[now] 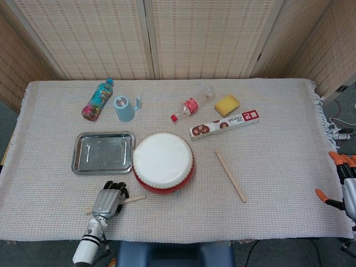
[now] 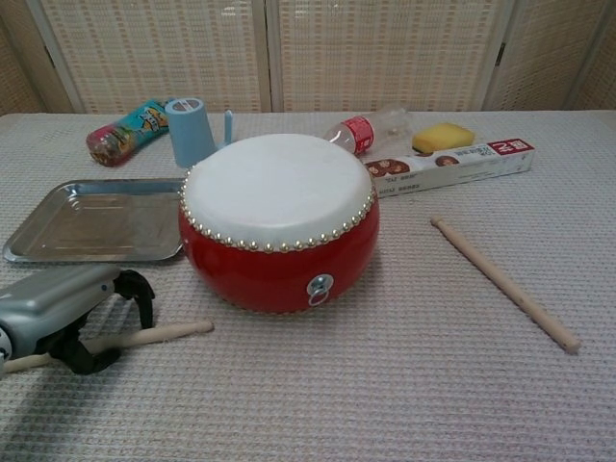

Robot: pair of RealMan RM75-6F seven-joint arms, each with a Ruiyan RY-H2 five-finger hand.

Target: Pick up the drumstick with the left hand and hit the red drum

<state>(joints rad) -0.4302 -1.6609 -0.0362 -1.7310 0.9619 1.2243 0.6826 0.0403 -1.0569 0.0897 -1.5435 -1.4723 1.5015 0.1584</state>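
Our left hand (image 2: 60,306) lower left, fingers curled over the drumstick (image 2: 159,335) lying on the desk (image 2: 385,385), grip unclear, red drum (image 2: 279,221) at centre, right hand (image 1: 346,183) at right edge, state unclear

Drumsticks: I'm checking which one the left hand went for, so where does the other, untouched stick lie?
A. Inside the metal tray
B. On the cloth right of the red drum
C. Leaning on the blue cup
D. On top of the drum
B: the free drumstick lies flat on the cloth right of the red drum, while the left hand is at the other stick.
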